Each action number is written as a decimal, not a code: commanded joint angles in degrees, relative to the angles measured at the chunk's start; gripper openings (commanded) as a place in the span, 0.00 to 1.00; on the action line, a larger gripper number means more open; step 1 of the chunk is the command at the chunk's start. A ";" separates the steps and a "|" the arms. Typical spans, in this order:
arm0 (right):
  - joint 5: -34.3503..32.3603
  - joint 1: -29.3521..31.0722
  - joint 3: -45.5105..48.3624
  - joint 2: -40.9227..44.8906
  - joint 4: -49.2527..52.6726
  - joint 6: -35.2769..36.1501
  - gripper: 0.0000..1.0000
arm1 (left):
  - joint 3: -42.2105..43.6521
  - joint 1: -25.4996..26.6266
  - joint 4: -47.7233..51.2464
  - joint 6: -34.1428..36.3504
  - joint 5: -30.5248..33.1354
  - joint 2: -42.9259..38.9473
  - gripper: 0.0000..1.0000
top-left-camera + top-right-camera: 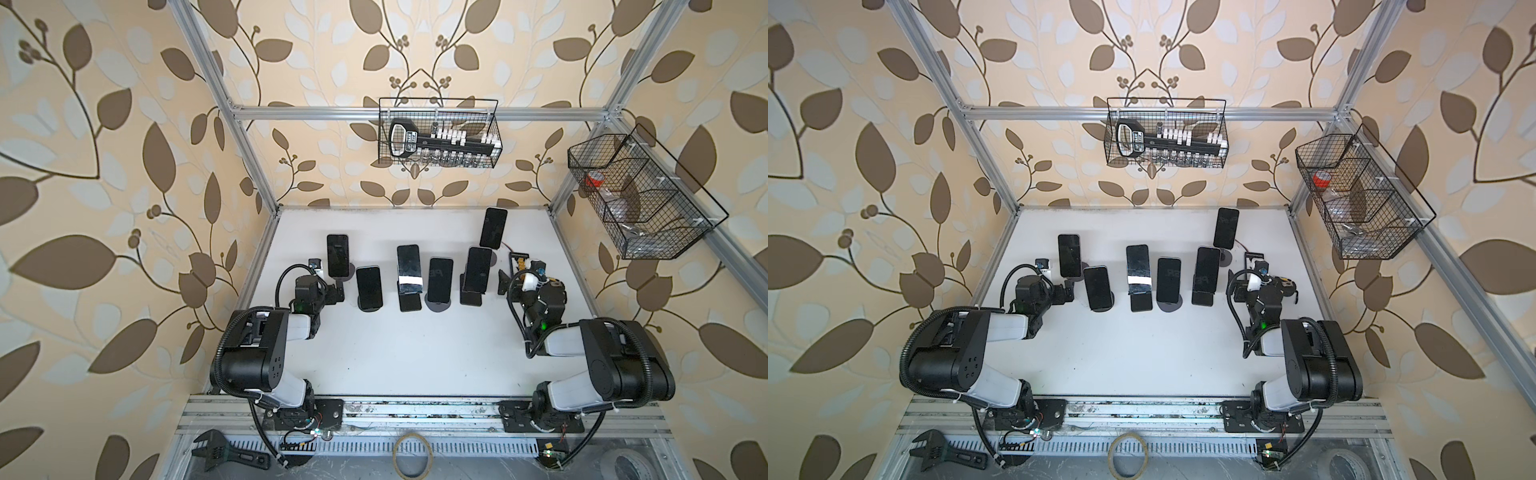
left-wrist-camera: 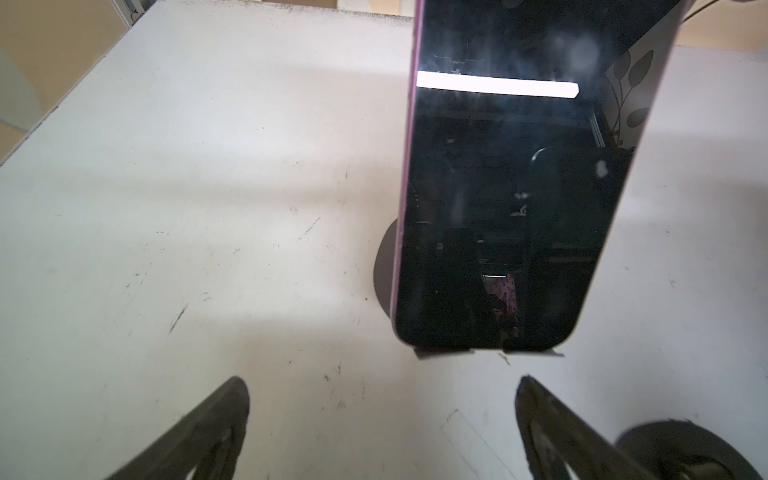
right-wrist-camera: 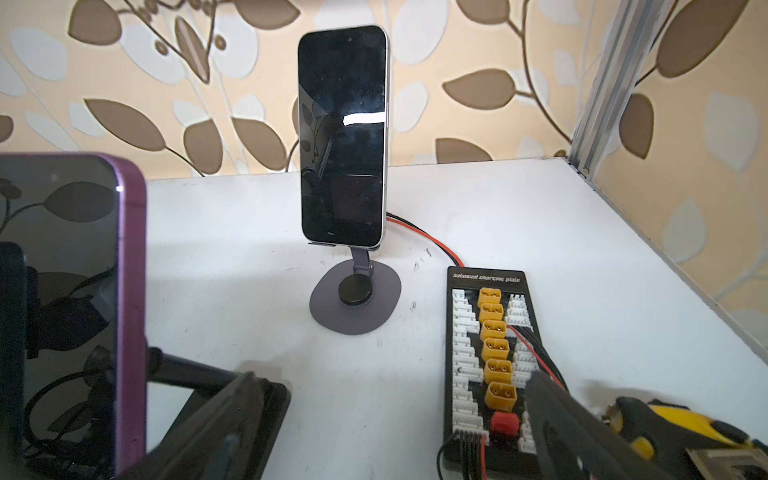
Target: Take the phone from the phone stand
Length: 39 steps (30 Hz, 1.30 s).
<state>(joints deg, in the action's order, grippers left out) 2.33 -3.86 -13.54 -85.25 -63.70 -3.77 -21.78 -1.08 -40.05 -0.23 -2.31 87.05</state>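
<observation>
- left gripper (image 2: 382,419): fingers spread wide, nothing between them, touching nothing.
- pink-edged phone (image 2: 511,178): leans back on its phone stand (image 2: 384,274), whose round foot shows behind the phone's edge. the phone's lower end lies just beyond the fingertips and apart from them, nearer one finger than the other.
- in both top views this phone (image 1: 337,255) is the leftmost of six standing on the white table (image 1: 415,353). the left gripper sits just beside its lower end.
- right gripper (image 3: 399,419): fingers likewise spread wide and empty.
- white-edged phone (image 3: 343,137): upright on a hinged stand with a round base (image 3: 355,303). it is well ahead of the right gripper, near the far edge of the table, roughly in line with the gap between the fingers.
- purple phone (image 3: 70,270): close beside one finger of the right gripper and outside the gap. whether they touch cannot be told.
- charging board (image 3: 486,365): flat on the table, its near end partly hidden by the other finger.
</observation>
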 commanded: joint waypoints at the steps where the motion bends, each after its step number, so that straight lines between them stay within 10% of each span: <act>1: 0.11 0.22 0.10 -0.60 -1.15 -0.01 1.00 | -1.34 0.38 -0.46 -0.06 0.50 -1.11 0.99; 39: -1.46 -0.28 -7.03 9.09 17.56 -0.93 0.99 | -7.54 0.34 13.24 -3.73 10.33 -16.31 0.98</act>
<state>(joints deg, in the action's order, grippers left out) 1.65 -3.92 -18.17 -77.56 -48.75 -4.03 -25.85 -1.08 -27.64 -3.36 5.65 71.94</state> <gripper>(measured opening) 0.995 0.977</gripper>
